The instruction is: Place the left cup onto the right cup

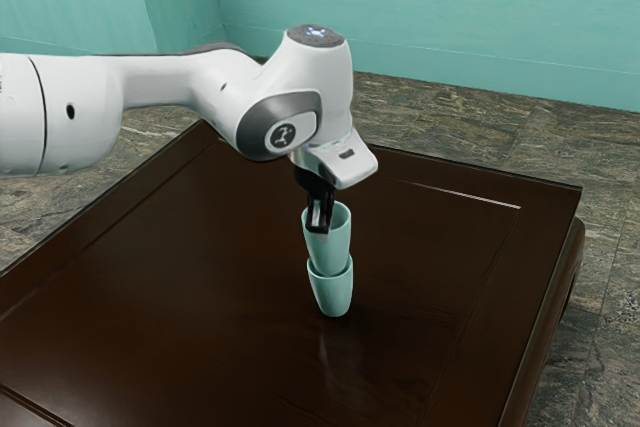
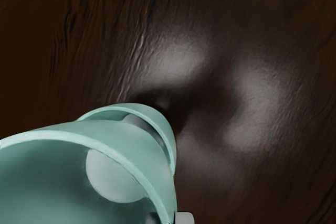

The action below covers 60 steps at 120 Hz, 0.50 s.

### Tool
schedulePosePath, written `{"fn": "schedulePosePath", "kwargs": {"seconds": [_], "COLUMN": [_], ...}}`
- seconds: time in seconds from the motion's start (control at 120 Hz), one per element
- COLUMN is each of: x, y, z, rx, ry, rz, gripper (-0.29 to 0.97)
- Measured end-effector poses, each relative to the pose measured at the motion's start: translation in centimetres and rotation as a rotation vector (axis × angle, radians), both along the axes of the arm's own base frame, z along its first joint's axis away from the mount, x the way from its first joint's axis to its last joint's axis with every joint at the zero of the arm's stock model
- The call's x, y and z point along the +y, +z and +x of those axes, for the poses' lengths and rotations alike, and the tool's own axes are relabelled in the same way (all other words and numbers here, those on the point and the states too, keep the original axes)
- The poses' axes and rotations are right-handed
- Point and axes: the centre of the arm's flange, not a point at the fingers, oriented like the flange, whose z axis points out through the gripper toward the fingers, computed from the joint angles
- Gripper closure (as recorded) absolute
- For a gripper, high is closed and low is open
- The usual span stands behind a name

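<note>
**Inspector:** Two cups on record, both pale teal. The upper cup (image 1: 336, 237) sits upright with its base nested in the mouth of the lower cup (image 1: 332, 292). The two are touching and form a single straight stack.

**Clerk:** Where does the stack stand?

**Inspector:** On the dark brown table (image 1: 200, 297), roughly at the middle of its recessed top. The lower cup's base rests flat on the wood, with a faint reflection beneath it.

**Clerk:** State of the tool?

**Inspector:** The black gripper (image 1: 320, 221) comes down from above onto the upper cup's rim, on the side toward the exterior view's left. Its fingers are drawn close together and pinch that rim wall, one outside the cup and one reaching into its mouth.

**Clerk:** Anything from the wrist view?

**Inspector:** The upper cup (image 2: 68, 182) lies directly under the hand, its open mouth and curved rim close to the camera. Beyond it is bare table (image 2: 236, 51) with two soft patches of glare on the wood grain.

**Clerk:** The surroundings?

**Inspector:** The white arm (image 1: 150, 107) enters from the exterior view's left. A raised lip borders the table. A mottled grey stone floor (image 1: 520, 137) surrounds it, and a turquoise wall (image 1: 450, 7) stands behind.
</note>
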Motion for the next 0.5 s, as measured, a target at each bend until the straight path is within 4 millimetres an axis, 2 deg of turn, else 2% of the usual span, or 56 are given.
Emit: {"fn": "schedulePosePath", "kwargs": {"seconds": [0.133,0.225,0.35,0.5], "x": [0.02,0.03,0.06,0.38], "y": [-0.19,-0.15,-0.08,0.46], "z": [0.02,0.02,-0.02,0.01], "rx": [0.004,0.004,0.006,0.001], "ry": [-0.003,-0.005,-0.006,0.001], "rz": [0.007,0.008,0.009,-0.001], "gripper": [0.44,0.28,0.16,0.08]}}
